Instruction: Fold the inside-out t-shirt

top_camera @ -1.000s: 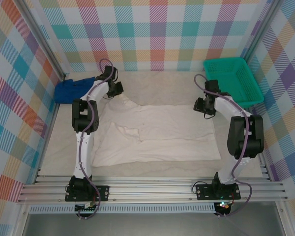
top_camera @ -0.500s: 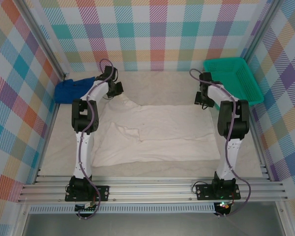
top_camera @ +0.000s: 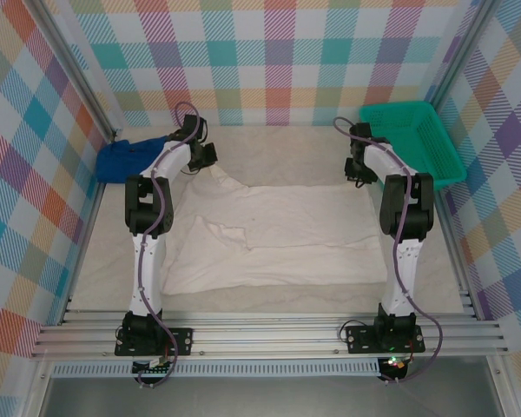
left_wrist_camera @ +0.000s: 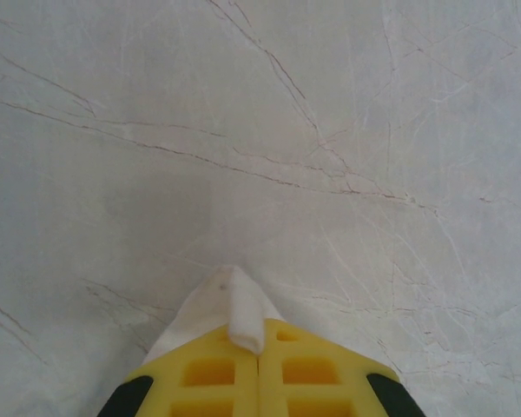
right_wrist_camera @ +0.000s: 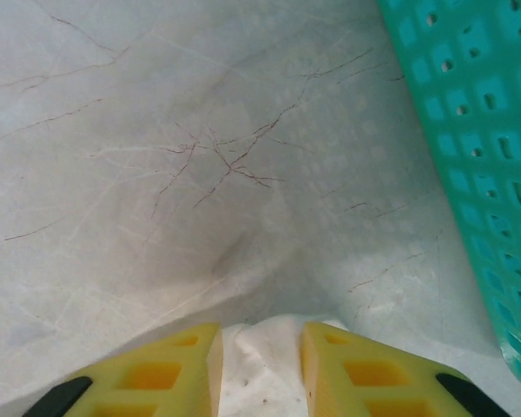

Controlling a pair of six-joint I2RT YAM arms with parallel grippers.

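Pinching a small white peak of the inside-out t-shirt [left_wrist_camera: 233, 304], the left jaws are pressed together, their yellow fingers [left_wrist_camera: 210, 373] meeting edge to edge above the marbled tabletop [left_wrist_camera: 243, 130]. The right jaws stand slightly apart, a bunch of the same white cloth filling the gap between their fingers [right_wrist_camera: 169, 369]; whether they grip it I cannot tell. A teal basket [right_wrist_camera: 469, 130] stands just to their right. From above, the shirt lies spread across the middle of the tabletop, its far left corner drawn up to the left jaws and its far right corner at the right jaws. The basket sits in the far right corner, and a blue cloth [top_camera: 126, 158] lies at the far left edge, apart from the shirt.
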